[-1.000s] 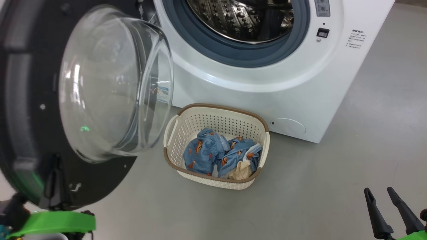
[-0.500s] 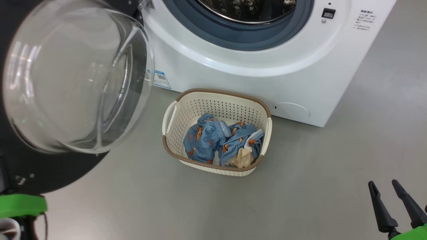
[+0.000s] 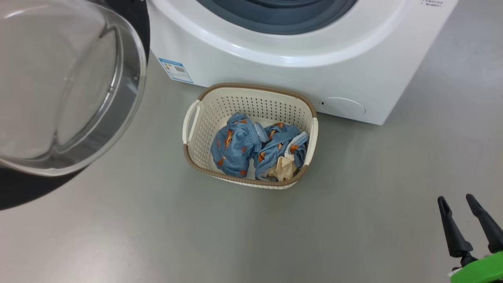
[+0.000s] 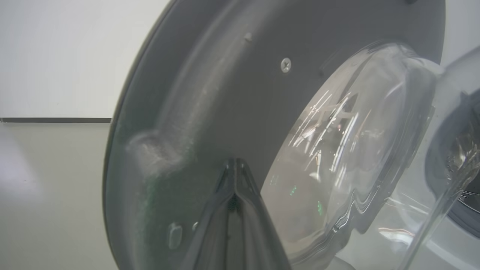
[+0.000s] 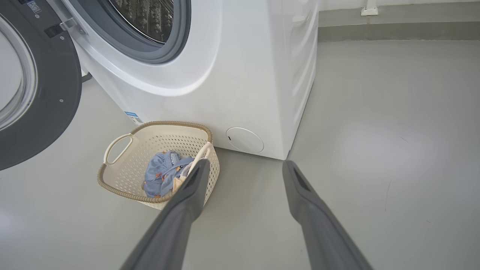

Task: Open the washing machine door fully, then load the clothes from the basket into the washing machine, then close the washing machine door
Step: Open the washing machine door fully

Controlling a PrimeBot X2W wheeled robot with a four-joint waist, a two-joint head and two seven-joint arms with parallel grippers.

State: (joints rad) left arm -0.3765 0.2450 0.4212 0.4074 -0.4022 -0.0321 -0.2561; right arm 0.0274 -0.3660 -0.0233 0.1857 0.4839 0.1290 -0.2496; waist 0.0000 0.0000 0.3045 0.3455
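I am nudging the round black-rimmed glass washing machine door [image 4: 225,75] with my left tool [image 4: 234,165] pinched shut; it may skid off that slick grey face. At five o'clock my right tool [image 3: 456,198] is idling wide and empty; the light-blue printed clothes [image 3: 235,147] are lying in the cream perforated plastic basket [image 3: 204,137].

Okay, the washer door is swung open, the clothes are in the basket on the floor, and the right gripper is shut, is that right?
No: the right gripper is open, its fingers well apart in the right wrist view. The door is swung open and the clothes lie in the basket on the floor.
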